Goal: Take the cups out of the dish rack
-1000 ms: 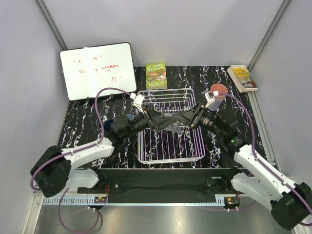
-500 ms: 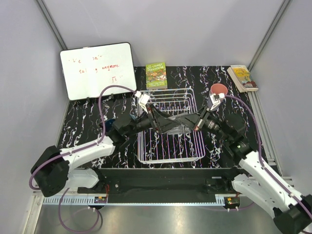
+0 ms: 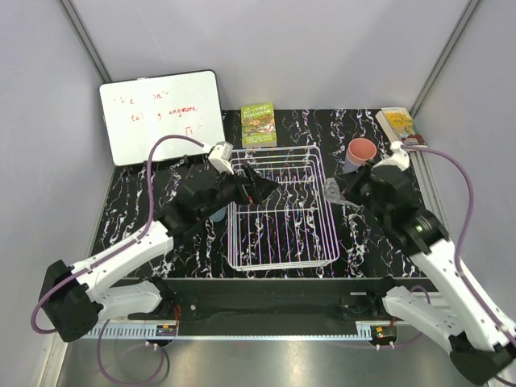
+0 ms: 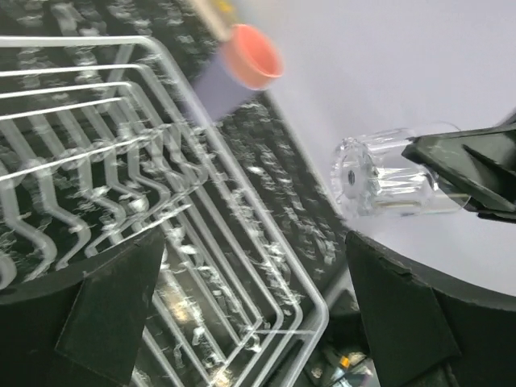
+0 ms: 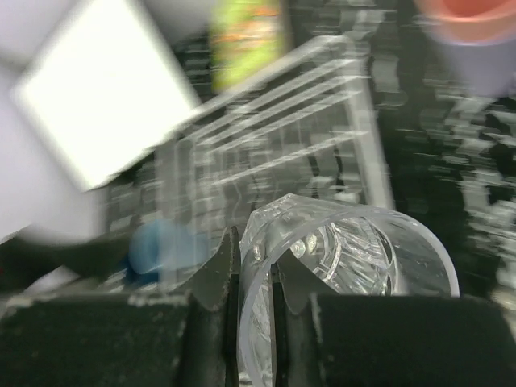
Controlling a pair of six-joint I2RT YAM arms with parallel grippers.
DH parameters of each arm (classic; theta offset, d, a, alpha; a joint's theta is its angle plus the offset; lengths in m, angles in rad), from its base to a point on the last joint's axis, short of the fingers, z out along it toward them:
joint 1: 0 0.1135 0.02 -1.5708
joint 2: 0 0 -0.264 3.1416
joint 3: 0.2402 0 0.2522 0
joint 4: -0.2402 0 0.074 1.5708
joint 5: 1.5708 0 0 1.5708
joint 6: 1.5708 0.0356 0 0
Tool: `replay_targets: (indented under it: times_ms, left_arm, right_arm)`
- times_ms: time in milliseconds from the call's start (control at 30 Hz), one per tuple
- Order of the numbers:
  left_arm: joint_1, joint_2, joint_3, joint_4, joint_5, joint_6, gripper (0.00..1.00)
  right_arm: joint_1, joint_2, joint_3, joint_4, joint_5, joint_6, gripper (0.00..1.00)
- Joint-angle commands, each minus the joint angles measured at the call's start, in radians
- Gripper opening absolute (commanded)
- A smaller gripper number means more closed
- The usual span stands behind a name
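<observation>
Your right gripper (image 5: 252, 270) pinches the rim of the clear glass (image 4: 379, 177) at the right edge of the dish rack (image 3: 282, 234). Your left gripper (image 4: 258, 306) hangs spread, empty, over the rack. The salmon-pink cup (image 4: 252, 55) nests in the lavender cup (image 4: 211, 83).

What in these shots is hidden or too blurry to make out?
Whiteboard writing: too small in the top view, blurred in the right wrist view.
Blue cup: largely behind the left arm in the top view, smeared in the right wrist view.
Salmon cup: what it sits on is blurred in the left wrist view.
Clear glass: cut off by the bottom edge in the right wrist view.
</observation>
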Motion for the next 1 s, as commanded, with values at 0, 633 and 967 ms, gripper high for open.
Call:
replay_targets:
  times_ms: [0,633,967]
  left_arm:
    - [0.002,0.03,0.084,-0.251,-0.195,0.034,0.99]
    - [0.002,-0.009,0.075,-0.406,-0.287,0.076,0.99]
    - [0.002,-0.019,0.067,-0.43,-0.293,0.08,0.99]
  right_arm:
    - [-0.023,0.2,0.055,-0.261,0.375,-0.064,0.0]
    - [-0.191,0.704,0.119,-0.127,0.414,-0.061,0.0]
    - [-0.239,0.876,0.156,-0.047,0.361,-0.089,0.0]
